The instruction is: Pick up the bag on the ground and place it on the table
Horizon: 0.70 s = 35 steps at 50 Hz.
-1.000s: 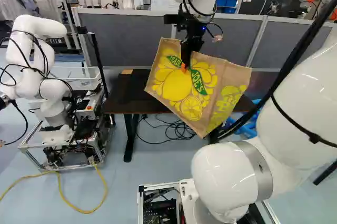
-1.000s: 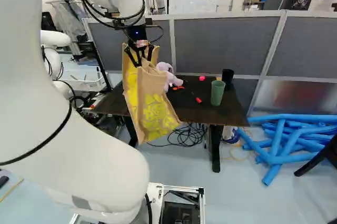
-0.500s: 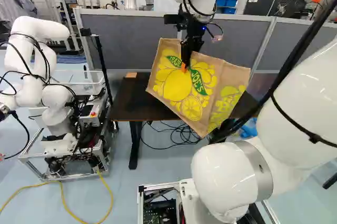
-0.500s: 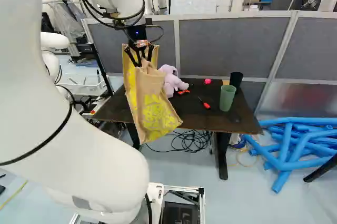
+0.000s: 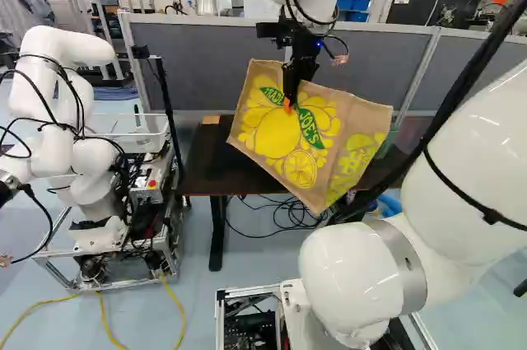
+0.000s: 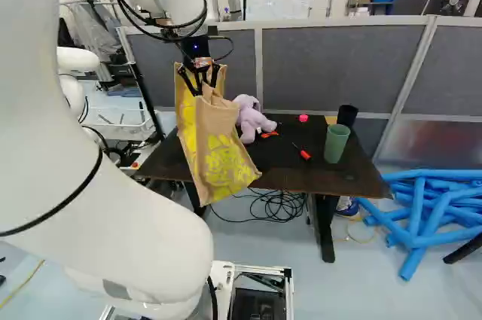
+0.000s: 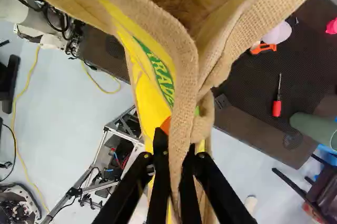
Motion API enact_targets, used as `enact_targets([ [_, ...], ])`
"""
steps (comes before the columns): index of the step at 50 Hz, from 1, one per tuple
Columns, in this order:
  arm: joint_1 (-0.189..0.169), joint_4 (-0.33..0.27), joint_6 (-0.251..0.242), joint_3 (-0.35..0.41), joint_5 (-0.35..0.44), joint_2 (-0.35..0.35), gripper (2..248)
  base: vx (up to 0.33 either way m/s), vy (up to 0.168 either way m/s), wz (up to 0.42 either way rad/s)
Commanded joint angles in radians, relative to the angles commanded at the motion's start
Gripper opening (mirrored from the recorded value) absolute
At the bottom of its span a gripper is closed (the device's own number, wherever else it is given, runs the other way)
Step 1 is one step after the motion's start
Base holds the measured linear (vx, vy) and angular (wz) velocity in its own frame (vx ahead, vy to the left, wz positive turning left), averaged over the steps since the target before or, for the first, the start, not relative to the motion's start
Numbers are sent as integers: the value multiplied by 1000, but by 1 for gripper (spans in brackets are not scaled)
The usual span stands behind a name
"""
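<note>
Gripper (image 5: 288, 103) pinches the bag (image 5: 309, 137) by what looks like its rim, tilted, near the dark table (image 6: 290, 172).

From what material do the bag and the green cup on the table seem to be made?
The bag looks like matt, coarse fabric, probably jute: the wrist view shows its weave. The green cup looks like smooth plastic, or perhaps coated metal: its colour is even, its sheen soft.

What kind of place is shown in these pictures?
Probably a robotics lab or workshop: there is another robot arm on a metal cart, grey partition walls, and loose black cables under the table.
</note>
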Motion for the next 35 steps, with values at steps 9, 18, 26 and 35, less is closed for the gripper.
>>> enact_targets([
  [9,0,0,0,-4,0,-5,22,0,0,0],
  [18,0,0,0,-15,0,-16,22,0,0,0],
  [26,4,0,0,-30,0,-32,22,0,0,0],
  [35,11,0,0,-49,0,-53,22,0,0,0],
])
